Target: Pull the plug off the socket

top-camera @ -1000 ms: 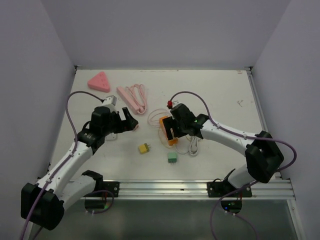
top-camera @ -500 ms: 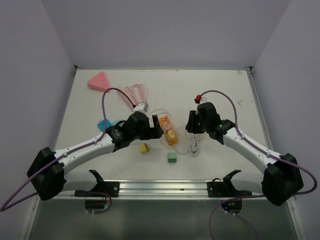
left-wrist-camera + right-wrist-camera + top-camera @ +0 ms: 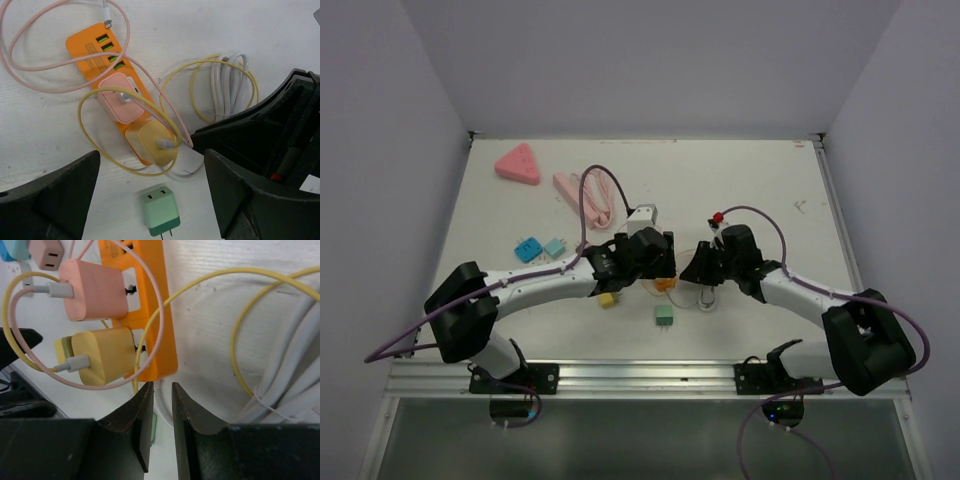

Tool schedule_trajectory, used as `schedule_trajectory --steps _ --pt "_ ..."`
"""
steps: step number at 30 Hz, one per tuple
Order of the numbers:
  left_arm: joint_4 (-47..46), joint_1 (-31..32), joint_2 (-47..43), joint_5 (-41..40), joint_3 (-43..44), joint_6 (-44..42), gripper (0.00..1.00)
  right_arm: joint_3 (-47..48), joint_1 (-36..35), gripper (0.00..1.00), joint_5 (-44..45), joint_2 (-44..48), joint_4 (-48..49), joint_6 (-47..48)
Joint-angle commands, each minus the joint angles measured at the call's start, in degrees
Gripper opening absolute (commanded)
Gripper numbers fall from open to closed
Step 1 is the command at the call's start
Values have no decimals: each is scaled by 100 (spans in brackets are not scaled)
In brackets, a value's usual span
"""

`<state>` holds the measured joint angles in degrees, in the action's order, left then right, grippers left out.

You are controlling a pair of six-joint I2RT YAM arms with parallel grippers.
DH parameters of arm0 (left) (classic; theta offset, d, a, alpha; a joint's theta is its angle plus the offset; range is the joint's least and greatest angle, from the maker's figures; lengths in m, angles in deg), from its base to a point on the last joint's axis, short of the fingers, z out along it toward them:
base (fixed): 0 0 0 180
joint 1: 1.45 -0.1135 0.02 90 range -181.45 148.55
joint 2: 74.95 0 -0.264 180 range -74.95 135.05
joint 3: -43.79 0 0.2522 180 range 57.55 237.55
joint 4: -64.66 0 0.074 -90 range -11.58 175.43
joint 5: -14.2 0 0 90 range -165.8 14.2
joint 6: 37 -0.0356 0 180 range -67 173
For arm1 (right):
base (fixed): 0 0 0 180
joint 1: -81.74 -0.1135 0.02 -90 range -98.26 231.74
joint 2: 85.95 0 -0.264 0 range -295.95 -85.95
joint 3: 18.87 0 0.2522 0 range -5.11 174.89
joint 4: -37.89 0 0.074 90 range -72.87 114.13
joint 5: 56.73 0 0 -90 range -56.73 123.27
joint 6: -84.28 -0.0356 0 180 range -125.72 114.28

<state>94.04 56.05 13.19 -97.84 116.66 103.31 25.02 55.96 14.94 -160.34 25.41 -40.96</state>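
The orange socket strip lies on the white table with a pink plug and a yellow plug pushed into it. My left gripper hangs open over the strip's near end, and the yellow plug sits between its fingertips, untouched. In the top view the left gripper covers most of the strip. My right gripper is nearly shut just off the strip's end, beside the yellow plug, with nothing visible between its fingers.
Loose yellow cable and a white cord bundle lie right of the strip. A green adapter and a yellow one sit nearer the front. Blue adapters, a pink strip and a pink triangle lie left.
My left arm has swung right from the table's left side to over the orange strip. The right gripper has moved a little to the right and nearly shut.
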Motion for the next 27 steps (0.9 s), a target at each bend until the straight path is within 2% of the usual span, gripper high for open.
schedule_trajectory --steps 1,8,14,19,23,27 --pt "196 95 247 -555 346 120 88 -68 20 26 -531 -163 1084 -193" --pt "424 209 731 -714 592 208 84 -156 20 27 -698 -620 1655 -264" --pt "451 218 959 -863 698 252 76 -218 20 27 -707 -919 1867 -246" --pt "460 218 1039 -872 672 366 65 -279 20 26 -681 -1112 1902 -263" --pt "451 210 1039 -951 540 550 51 -288 20 25 -698 -1297 1920 -264" --pt "451 210 1030 -977 514 665 43 -262 20 24 -777 -1446 1937 -264"
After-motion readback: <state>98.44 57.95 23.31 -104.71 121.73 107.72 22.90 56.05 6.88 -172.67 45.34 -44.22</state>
